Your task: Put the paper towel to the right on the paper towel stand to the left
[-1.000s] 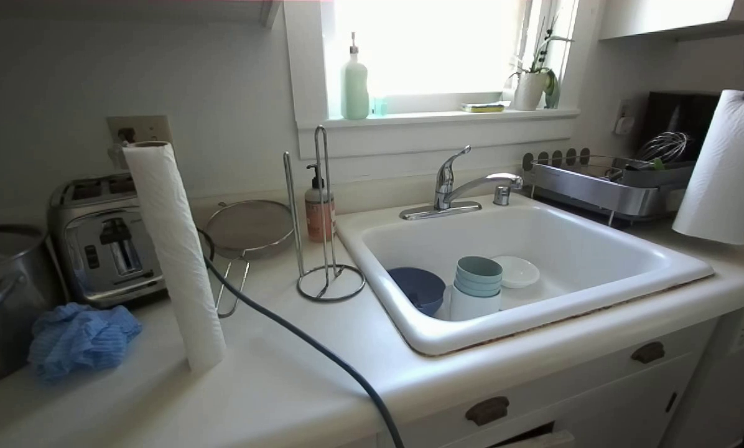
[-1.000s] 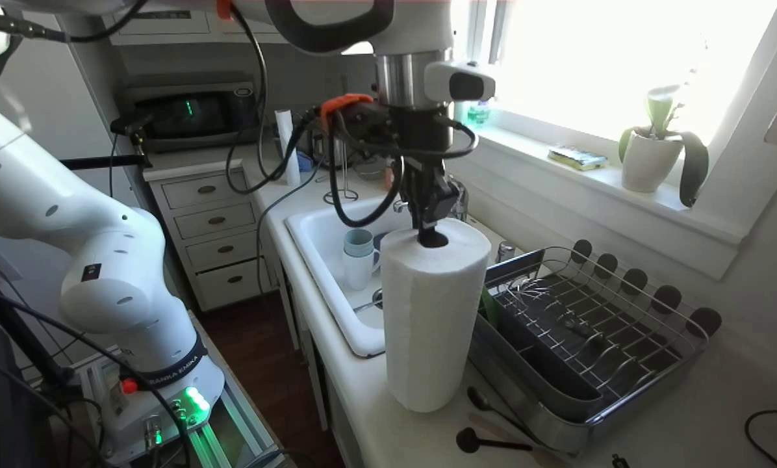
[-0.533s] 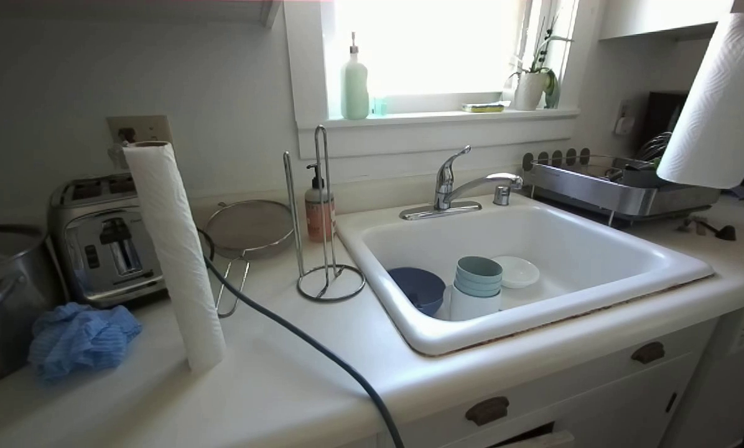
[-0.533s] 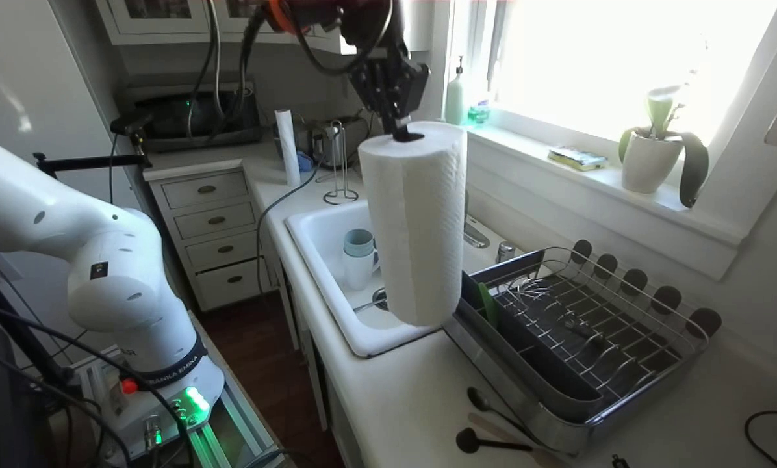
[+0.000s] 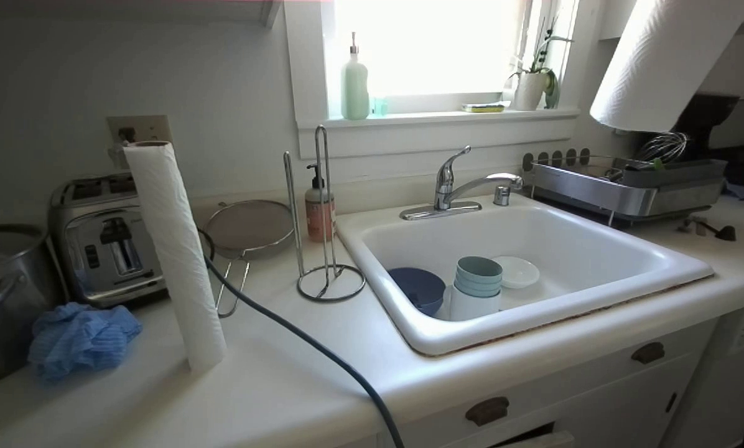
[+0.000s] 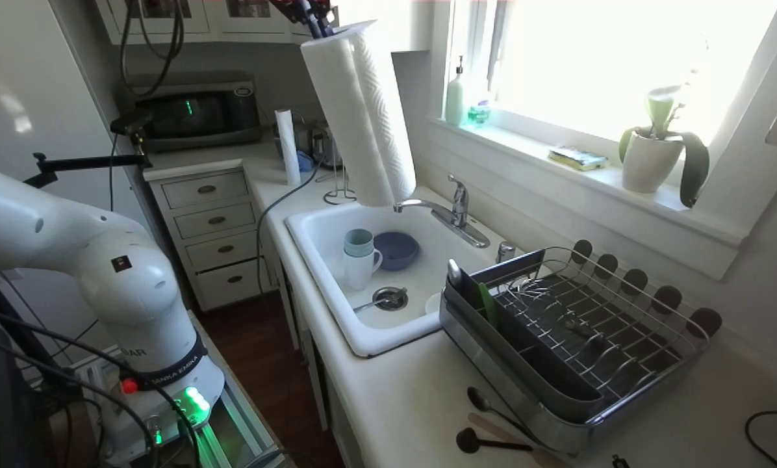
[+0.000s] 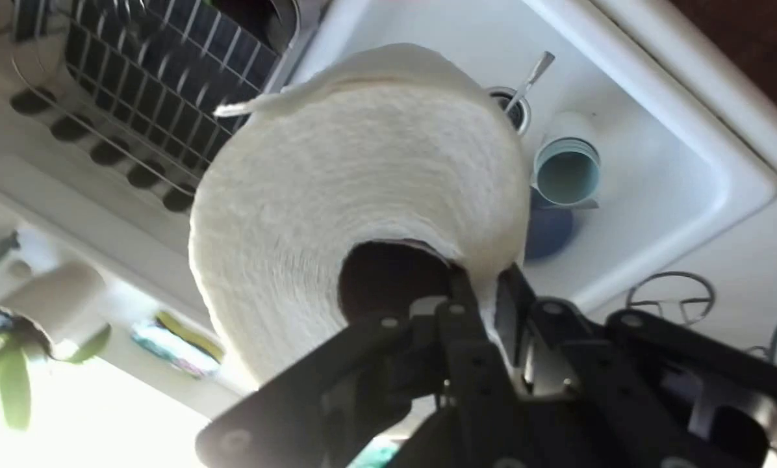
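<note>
My gripper is shut on the wall of the fat white paper towel, one finger inside its core and one outside. The paper towel hangs tilted in the air above the sink, and shows in both exterior views. The gripper's tips show at the top edge in an exterior view. The thin metal paper towel stand stands bare on the counter left of the sink. Its ring shows at the right in the wrist view. In an exterior view, the paper towel partly hides the stand.
The slim white roll stands left of the stand. A soap bottle and strainer are behind it. A dark cable crosses the counter. The sink holds dishes, with the faucet behind. The dish rack is beside it.
The gripper has lifted the paper towel and carried it from beside the dish rack across the sink, towards the stand. The roll has gone from nearly upright to tilted. The stand has not moved.
</note>
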Robot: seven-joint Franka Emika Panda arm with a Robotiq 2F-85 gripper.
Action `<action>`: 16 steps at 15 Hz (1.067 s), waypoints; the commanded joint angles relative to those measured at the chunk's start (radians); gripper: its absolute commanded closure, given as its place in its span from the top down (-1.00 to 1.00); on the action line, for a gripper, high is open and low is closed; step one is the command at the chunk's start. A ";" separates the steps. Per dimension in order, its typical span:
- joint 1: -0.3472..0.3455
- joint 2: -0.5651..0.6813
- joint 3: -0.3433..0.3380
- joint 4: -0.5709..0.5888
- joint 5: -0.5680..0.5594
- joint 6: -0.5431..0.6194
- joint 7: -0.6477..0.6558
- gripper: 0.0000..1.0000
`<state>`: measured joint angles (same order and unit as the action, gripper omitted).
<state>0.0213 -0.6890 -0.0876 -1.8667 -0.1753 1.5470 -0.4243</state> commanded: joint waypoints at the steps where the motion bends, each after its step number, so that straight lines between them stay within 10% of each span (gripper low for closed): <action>1: 0.114 0.056 0.083 0.084 0.057 -0.015 -0.014 -0.93; 8: 0.287 0.203 0.212 0.157 0.121 0.067 -0.093 -0.93; 16: 0.259 0.164 0.218 0.097 0.097 0.053 -0.028 -0.72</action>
<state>0.2860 -0.5283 0.1262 -1.7759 -0.0801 1.6029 -0.4513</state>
